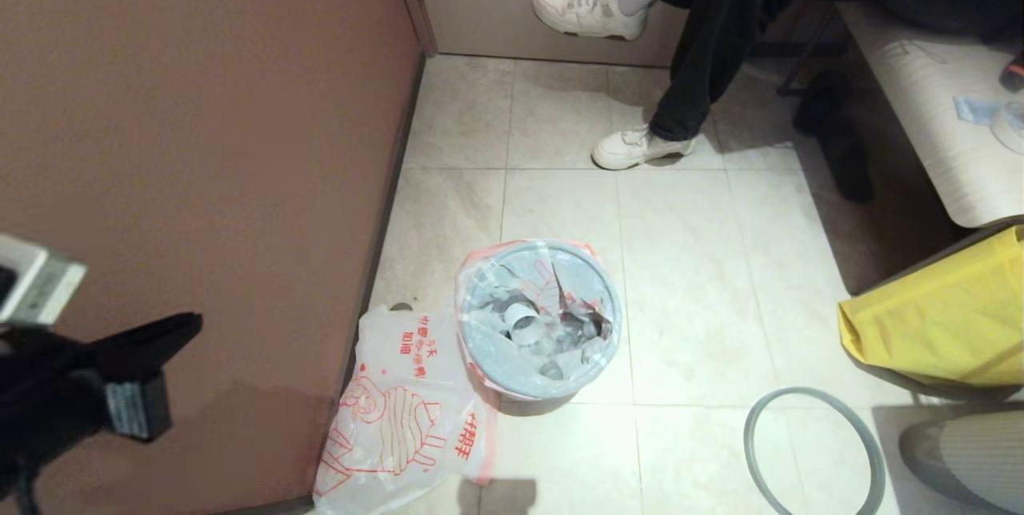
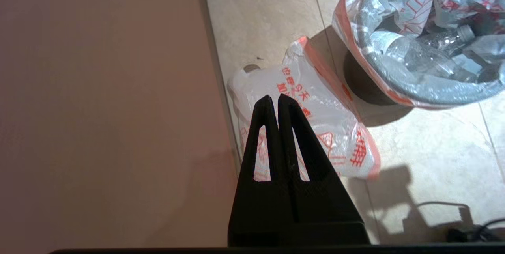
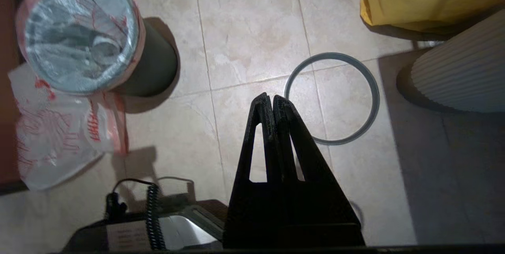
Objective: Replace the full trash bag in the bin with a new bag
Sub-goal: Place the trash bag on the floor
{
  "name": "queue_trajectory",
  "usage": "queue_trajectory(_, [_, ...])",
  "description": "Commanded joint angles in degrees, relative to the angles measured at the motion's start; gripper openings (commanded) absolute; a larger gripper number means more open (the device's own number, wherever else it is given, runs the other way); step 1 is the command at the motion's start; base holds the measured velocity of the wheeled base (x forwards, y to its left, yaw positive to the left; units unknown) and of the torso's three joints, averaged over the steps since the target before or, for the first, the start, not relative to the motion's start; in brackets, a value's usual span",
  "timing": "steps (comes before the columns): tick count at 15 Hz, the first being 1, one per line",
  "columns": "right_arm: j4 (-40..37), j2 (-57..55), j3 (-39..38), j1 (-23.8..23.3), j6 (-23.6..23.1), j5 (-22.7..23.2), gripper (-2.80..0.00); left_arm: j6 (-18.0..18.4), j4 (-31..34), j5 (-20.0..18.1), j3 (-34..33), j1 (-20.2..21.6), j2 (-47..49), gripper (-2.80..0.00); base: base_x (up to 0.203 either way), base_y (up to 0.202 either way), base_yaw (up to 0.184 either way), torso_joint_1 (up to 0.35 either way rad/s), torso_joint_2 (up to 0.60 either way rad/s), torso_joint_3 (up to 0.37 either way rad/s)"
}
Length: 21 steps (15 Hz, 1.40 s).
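Bin point(image 1: 524, 403): wall mostly hidden under full trash bag point(image 1: 538, 315); in left wrist view cut off by picture's edge.
New bag point(image 1: 396, 419): lower end cut off in head view; partly behind left gripper point(image 2: 275, 98) in wrist view.
Grey ring point(image 1: 812, 451): lower arc cut off.
Seated person point(image 1: 720, 27): only legs, shoes visible.
Yellow bag point(image 1: 944, 323): cut off at edge.

Full trash bag point(image 1: 538, 315) lines bin point(image 3: 156, 64); new bag point(image 1: 396, 427) flat beside.
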<state>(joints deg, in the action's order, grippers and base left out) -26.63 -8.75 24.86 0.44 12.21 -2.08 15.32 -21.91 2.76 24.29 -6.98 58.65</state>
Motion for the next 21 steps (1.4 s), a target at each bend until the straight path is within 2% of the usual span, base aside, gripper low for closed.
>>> queue_trajectory(1, [2.5,3.6,-6.4,-0.2,-4.2,0.4,-2.8,0.2,-5.2,4.6,1.5,-5.8,12.3,-2.8,0.0,0.0,0.0,0.0,0.0,0.0])
queue_trajectory(3, [11.9,5.2,-13.7,-0.3,-8.0,0.7,-2.8,0.3,-11.5,12.8,3.5,-11.4,19.7,-2.8,0.0,0.0,0.0,0.0,0.0,0.0])
queue_trajectory(4, [15.7,6.0,-16.8,-0.4,-8.8,0.7,-2.8,0.4,-14.6,15.7,4.7,-13.1,23.3,-2.8,0.0,0.0,0.0,0.0,0.0,0.0])
queue_trajectory(7, [21.0,8.7,-21.7,-0.4,-9.9,0.8,-2.8,0.7,-18.9,19.6,9.2,-14.5,31.5,-2.8,0.0,0.0,0.0,0.0,0.0,0.0])
queue_trajectory(11, [28.5,8.7,-24.9,-0.4,-15.0,1.5,-2.8,0.8,-19.4,21.2,16.0,-16.0,38.7,-2.8,0.0,0.0,0.0,0.0,0.0,0.0])
queue_trajectory(14, [28.6,8.7,-24.9,-0.4,-10.9,1.2,-2.8,0.9,-19.4,21.8,20.0,-16.2,45.4,-2.8,0.0,0.0,0.0,0.0,0.0,0.0])
queue_trajectory(21, [28.7,8.7,-24.9,-0.4,-10.8,1.1,-2.8,0.8,-19.3,23.2,39.1,-16.2,65.6,-2.8,0.0,0.0,0.0,0.0,0.0,0.0])
